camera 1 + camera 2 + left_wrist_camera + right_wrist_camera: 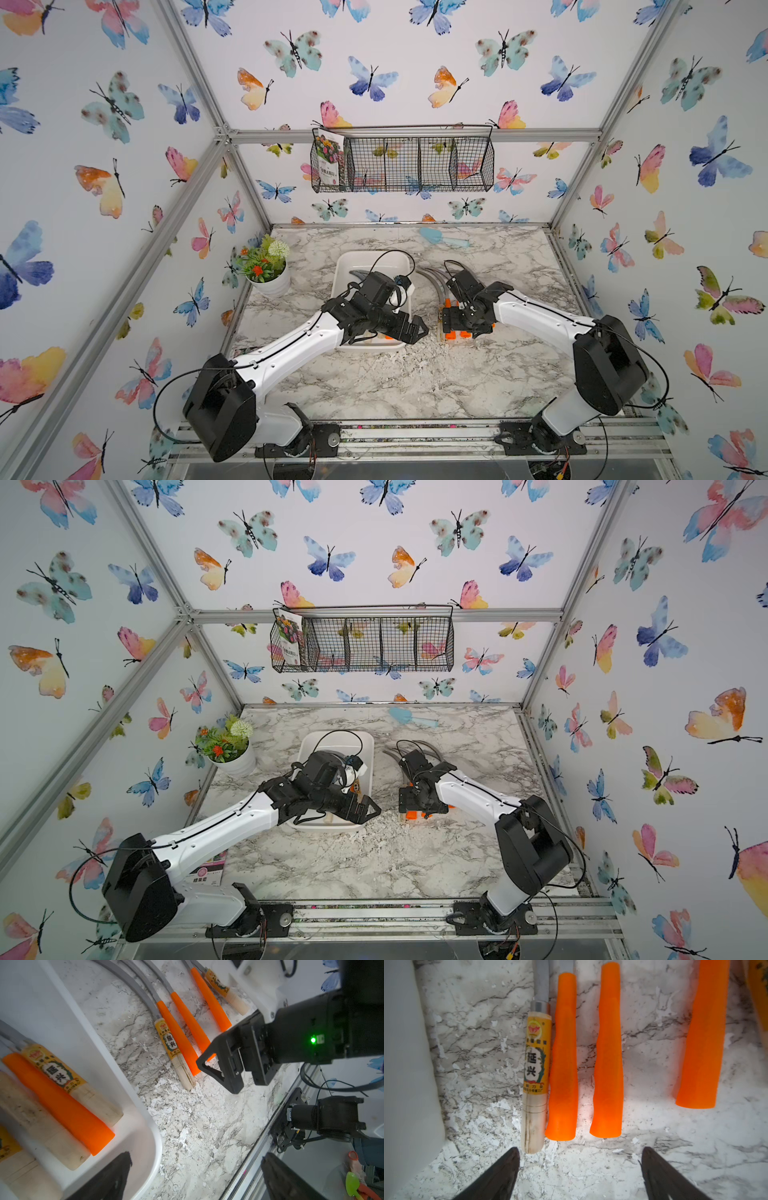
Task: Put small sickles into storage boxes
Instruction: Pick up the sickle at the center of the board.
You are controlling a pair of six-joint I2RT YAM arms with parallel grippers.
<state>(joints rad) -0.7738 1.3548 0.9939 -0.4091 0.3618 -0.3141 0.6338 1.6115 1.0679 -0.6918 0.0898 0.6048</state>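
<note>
the marble table carries the white tray, where several sickles already lie with handles side by side. five more rest on the table just beside the tray, handles parallel and blades curving away. they look stiff and fairly light. the blades are thin, sharp and slick, so the handle, near its middle, seems the place to grip. the orange handles look smooth and perhaps slippery. the wood-handled sickle touches its orange neighbour, leaving little room for a finger. the right gripper is spread wide and empty, just short of those handle ends. the left gripper is spread wide too, holding nothing, over the tray's near corner.
</note>
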